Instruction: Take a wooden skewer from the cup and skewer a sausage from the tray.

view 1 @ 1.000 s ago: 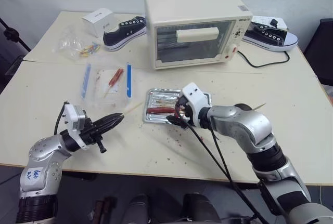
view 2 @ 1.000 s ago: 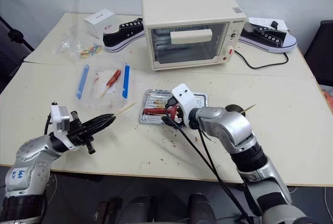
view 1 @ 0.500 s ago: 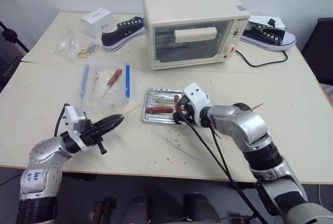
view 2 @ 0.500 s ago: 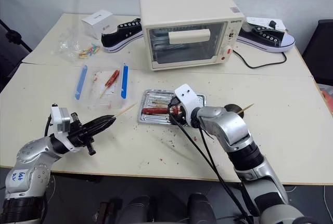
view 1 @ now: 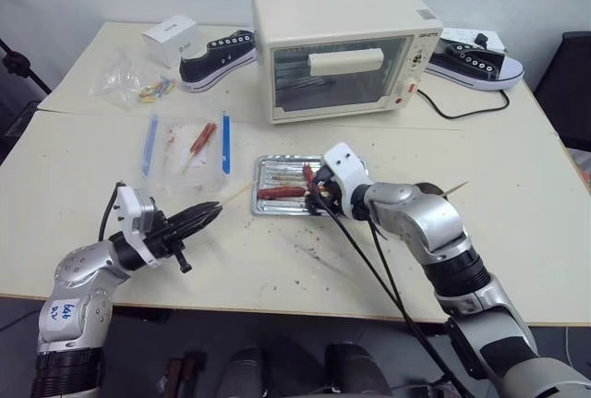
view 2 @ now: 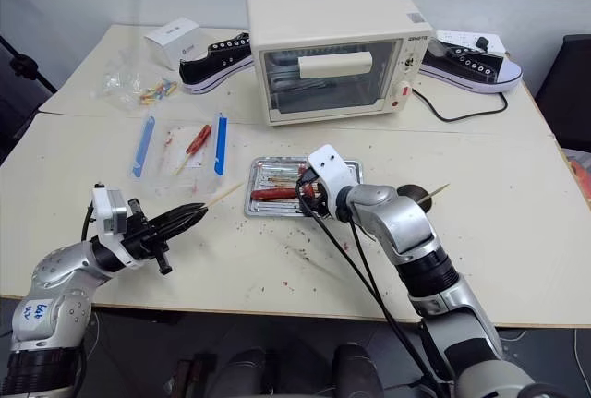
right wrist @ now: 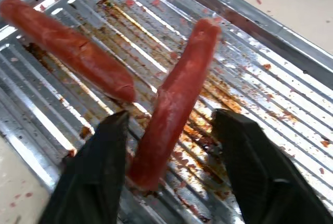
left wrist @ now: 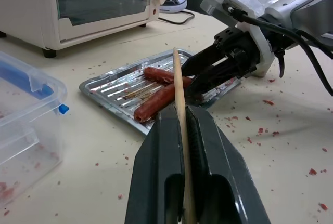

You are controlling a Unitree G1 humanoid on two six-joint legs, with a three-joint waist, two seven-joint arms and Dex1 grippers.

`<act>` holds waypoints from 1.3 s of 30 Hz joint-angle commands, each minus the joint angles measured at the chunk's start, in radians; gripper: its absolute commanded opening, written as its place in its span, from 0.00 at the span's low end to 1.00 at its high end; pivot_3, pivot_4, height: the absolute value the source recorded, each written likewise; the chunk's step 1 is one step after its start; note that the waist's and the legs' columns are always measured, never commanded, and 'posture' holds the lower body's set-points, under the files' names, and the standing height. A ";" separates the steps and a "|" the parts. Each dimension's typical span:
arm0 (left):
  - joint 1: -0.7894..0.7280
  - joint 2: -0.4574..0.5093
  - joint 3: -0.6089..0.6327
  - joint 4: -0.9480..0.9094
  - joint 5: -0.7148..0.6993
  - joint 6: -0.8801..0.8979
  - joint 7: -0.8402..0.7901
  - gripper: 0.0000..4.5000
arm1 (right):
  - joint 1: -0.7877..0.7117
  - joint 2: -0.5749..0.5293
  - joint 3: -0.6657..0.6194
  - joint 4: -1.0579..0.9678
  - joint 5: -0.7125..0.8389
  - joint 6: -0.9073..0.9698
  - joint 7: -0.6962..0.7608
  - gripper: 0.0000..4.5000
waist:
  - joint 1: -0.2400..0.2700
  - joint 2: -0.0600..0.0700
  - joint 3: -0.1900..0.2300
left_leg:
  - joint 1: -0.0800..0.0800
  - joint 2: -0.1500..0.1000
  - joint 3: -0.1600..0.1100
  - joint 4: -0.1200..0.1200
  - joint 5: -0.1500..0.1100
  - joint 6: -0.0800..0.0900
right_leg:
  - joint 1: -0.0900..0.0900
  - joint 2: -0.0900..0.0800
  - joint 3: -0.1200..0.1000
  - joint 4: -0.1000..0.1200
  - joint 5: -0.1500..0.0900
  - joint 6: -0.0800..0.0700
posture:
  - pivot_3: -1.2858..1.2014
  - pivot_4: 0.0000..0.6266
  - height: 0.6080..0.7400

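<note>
My left gripper [view 1: 201,217] is shut on a thin wooden skewer [left wrist: 178,86], which points toward the tray [view 1: 277,170]. The shallow ridged metal tray holds two red-brown sausages. One sausage [right wrist: 177,104] lies between the fingers of my right gripper [right wrist: 169,117], which is low in the tray. One finger [right wrist: 93,177] touches the sausage's near end, and a gap separates it from the other finger [right wrist: 250,172]. The second sausage [right wrist: 67,47] lies beside it. The metal cup [view 2: 416,196] peeks out behind my right forearm with a skewer tip sticking out.
A cream toaster oven [view 1: 342,47] stands behind the tray, its cord [view 1: 462,110] trailing right. A clear plastic container with blue edges [view 1: 189,144] lies left of the tray. Sneakers [view 1: 217,54], a white box [view 1: 174,38] and a small bag [view 1: 138,79] sit at the back. Red crumbs dot the table.
My right gripper's fingers are open around one sausage in the tray. The left gripper and its skewer have stayed still.
</note>
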 commanded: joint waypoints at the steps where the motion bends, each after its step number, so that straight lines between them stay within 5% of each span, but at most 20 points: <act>1: -0.006 -0.002 0.006 -0.023 -0.011 -0.017 -0.003 0.00 | 0.003 0.005 -0.005 -0.017 -0.016 -0.004 0.023 0.30 | 0.000 0.000 0.000 | 0.000 0.000 0.000 0.000 0.000 0.000 | 0.000 0.000 0.000 0.000 0.000 0.000 | 0.52 0.24 1.00; 2: -0.006 -0.003 0.005 -0.022 -0.010 -0.017 -0.004 0.00 | 0.007 0.003 -0.006 -0.025 -0.019 -0.002 0.026 0.24 | 0.000 0.000 0.000 | 0.000 0.000 0.000 0.000 0.000 0.000 | 0.000 0.000 0.000 0.000 0.000 0.000 | 0.52 0.24 1.00; 24: -0.035 -0.010 -0.012 0.023 0.000 -0.037 -0.017 0.00 | 0.054 -0.023 -0.029 -0.027 -0.054 -0.110 0.116 0.24 | 0.001 0.000 0.000 | 0.000 0.000 0.000 0.000 0.000 0.000 | 0.000 0.000 0.000 0.000 0.000 0.000 | 0.52 0.24 1.00; 27: -0.034 -0.009 -0.012 0.026 0.000 -0.040 -0.020 0.00 | 0.056 -0.027 -0.026 -0.032 -0.060 -0.119 0.126 0.07 | 0.001 0.000 0.000 | 0.000 0.000 0.000 0.000 0.000 0.000 | 0.000 0.000 0.000 0.000 0.000 0.000 | 0.52 0.24 1.00; 30: -0.035 -0.010 -0.013 0.031 0.001 -0.045 -0.022 0.00 | 0.057 -0.041 -0.031 -0.050 -0.072 -0.141 0.135 0.07 | 0.001 0.000 0.000 | 0.000 0.000 0.000 0.000 0.000 0.000 | 0.000 0.000 0.000 0.000 0.000 0.000 | 0.52 0.24 1.00; 39: -0.060 0.054 0.008 0.036 -0.023 -0.029 -0.091 0.00 | 0.070 -0.236 -0.177 -0.313 0.044 -0.229 0.357 0.07 | 0.005 0.000 0.000 | -0.001 -0.001 0.000 0.000 0.000 0.000 | 0.000 0.000 -0.001 -0.001 0.000 0.000 | 0.52 0.24 1.00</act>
